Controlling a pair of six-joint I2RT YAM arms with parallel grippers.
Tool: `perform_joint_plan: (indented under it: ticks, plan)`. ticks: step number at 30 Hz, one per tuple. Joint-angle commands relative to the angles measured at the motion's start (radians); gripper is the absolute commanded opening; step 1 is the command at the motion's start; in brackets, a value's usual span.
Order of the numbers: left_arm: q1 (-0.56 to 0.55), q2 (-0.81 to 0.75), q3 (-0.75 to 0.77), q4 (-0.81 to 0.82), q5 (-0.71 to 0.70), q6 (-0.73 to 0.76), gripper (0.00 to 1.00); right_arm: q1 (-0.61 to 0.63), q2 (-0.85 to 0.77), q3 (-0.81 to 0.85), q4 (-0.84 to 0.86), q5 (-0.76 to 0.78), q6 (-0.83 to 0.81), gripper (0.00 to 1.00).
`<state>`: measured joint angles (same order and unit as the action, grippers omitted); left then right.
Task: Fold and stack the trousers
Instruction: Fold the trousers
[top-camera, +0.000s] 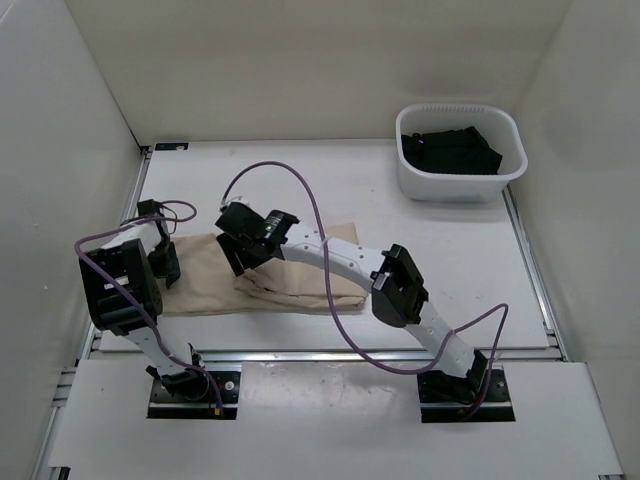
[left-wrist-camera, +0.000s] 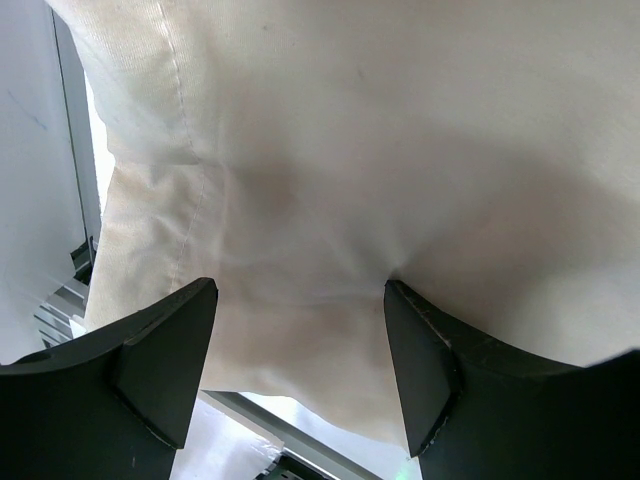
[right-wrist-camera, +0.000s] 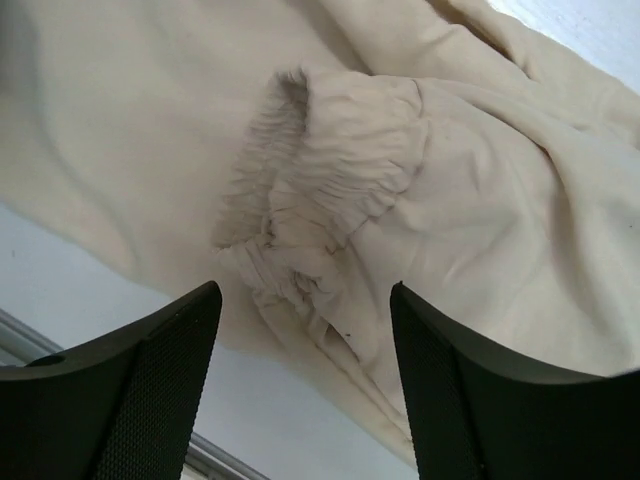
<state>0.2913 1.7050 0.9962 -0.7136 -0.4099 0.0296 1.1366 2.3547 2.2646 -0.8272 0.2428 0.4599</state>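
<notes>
Two arms reach over the white counter (top-camera: 440, 260), where the trousers (top-camera: 200, 275) lie flattened in a loose beige fold at the left-middle, close to the near edge. The left fingers (left-wrist-camera: 160, 370) stand spread apart just above the cloth at its left end, grasping nothing; a seam runs down the fabric beside them. The right fingers (right-wrist-camera: 150, 380) are also spread wide and hold nothing. They hang over the middle of the fold, with a gathered elastic hem (right-wrist-camera: 300, 200) bunched on the cloth in the gap between them. Wrinkles crowd the middle of the trousers near the right arm (top-camera: 340, 255). Well apart, at the far right corner, a white tub (top-camera: 450, 185) holds dark clothes (top-camera: 450, 150).
</notes>
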Motion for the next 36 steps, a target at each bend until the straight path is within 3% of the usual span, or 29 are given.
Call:
perform_joint_plan:
  ticks: [1, 4, 6, 7, 9, 10, 13, 16, 19, 20, 22, 23, 26, 28, 29, 33, 36]
  plan:
    - [0.008, 0.067, -0.044, 0.077, 0.023, -0.03, 0.8, 0.015, -0.148, -0.061, 0.072, 0.028, -0.116, 0.73]
    - [0.008, 0.058, -0.044, 0.077, 0.023, -0.03, 0.8, -0.006, -0.332, -0.268, 0.18, 0.163, -0.054, 0.73]
    - [0.008, 0.048, -0.044, 0.068, 0.023, -0.03, 0.8, -0.03, -0.396, -0.413, 0.194, 0.182, -0.009, 0.64]
    - [0.008, 0.048, -0.035, 0.068, 0.023, -0.03, 0.8, -0.055, -0.396, -0.439, 0.183, 0.155, 0.023, 0.48]
    - [0.008, 0.048, -0.034, 0.059, 0.023, -0.03, 0.8, -0.066, -0.367, -0.468, 0.131, 0.113, 0.037, 0.3]
    - [0.008, 0.048, -0.034, 0.059, 0.023, -0.03, 0.81, -0.066, -0.351, -0.477, 0.119, 0.099, 0.037, 0.16]
    - [0.008, 0.048, -0.025, 0.049, 0.023, -0.03, 0.81, -0.066, -0.27, -0.523, 0.119, 0.024, 0.037, 0.01]
    - [0.008, 0.039, -0.025, 0.049, 0.014, -0.03, 0.81, -0.11, -0.204, -0.536, 0.113, -0.042, 0.063, 0.0]
    - [0.008, 0.027, -0.025, 0.04, 0.003, -0.03, 0.81, -0.172, -0.251, -0.553, 0.122, -0.06, 0.089, 0.0]
    - [0.008, 0.027, -0.025, 0.04, 0.003, -0.03, 0.81, -0.182, -0.28, -0.569, 0.135, -0.044, 0.089, 0.13]
    - [0.008, 0.018, -0.025, 0.04, 0.003, -0.03, 0.81, -0.215, -0.378, -0.622, 0.163, -0.034, 0.098, 0.3]
    - [0.008, 0.018, -0.025, 0.03, 0.003, -0.03, 0.81, -0.225, -0.415, -0.645, 0.174, -0.034, 0.111, 0.48]
    - [0.008, 0.008, -0.025, 0.02, 0.003, -0.03, 0.81, -0.271, -0.572, -0.787, 0.224, -0.02, 0.154, 0.75]
    - [0.008, 0.008, -0.016, 0.011, 0.003, -0.03, 0.81, -0.296, -0.662, -0.886, 0.224, -0.02, 0.19, 0.81]
    - [0.008, 0.008, -0.016, 0.011, 0.014, -0.03, 0.81, -0.32, -0.687, -0.919, 0.214, -0.02, 0.201, 0.95]
    - [0.008, 0.008, -0.016, 0.002, 0.014, -0.03, 0.81, -0.394, -0.741, -1.08, 0.204, -0.055, 0.221, 0.99]
    - [0.008, 0.008, -0.016, 0.002, 0.014, -0.03, 0.81, -0.434, -0.741, -1.199, 0.296, -0.16, 0.232, 0.99]
